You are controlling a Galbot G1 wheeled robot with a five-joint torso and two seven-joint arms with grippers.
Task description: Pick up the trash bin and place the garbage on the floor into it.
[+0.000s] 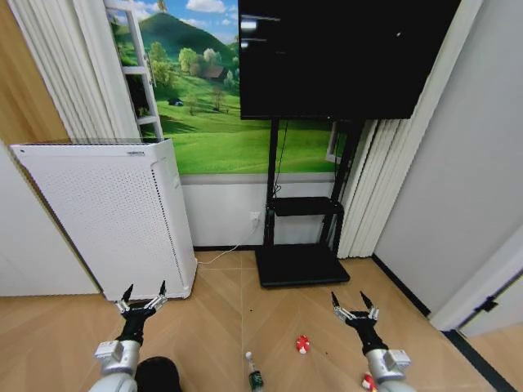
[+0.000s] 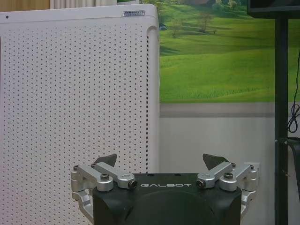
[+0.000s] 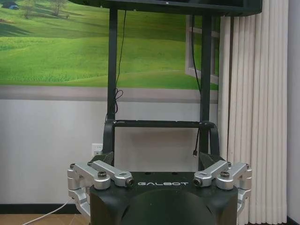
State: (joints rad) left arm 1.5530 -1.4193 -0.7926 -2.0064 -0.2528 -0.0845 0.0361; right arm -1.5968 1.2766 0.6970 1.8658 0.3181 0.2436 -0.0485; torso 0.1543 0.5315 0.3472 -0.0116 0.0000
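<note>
The tall white perforated air purifier (image 1: 110, 216) stands on the light brown chevron parquet floor (image 1: 221, 327) against the wall, and serves as the landmark here. Just in front of the purifier's lower front corner, the left gripper (image 1: 144, 294) hangs above the floor with its fingers spread wide and nothing between them; the left wrist view shows the left gripper (image 2: 161, 161) facing the purifier's dotted panel. Below that arm, near the purifier's base, the rounded top of the small black round trash bin (image 1: 158, 376) sits at the picture's lower edge. Farther from the purifier, to its right, a clear plastic bottle with a green label (image 1: 254, 371) lies on the floor, then a small red-and-white piece (image 1: 302, 344), then a second red-and-white piece (image 1: 368, 381) beside the right arm. The right gripper (image 1: 354, 305), well apart from the purifier, is also spread wide and empty, facing the black television stand (image 3: 159, 93).
</note>
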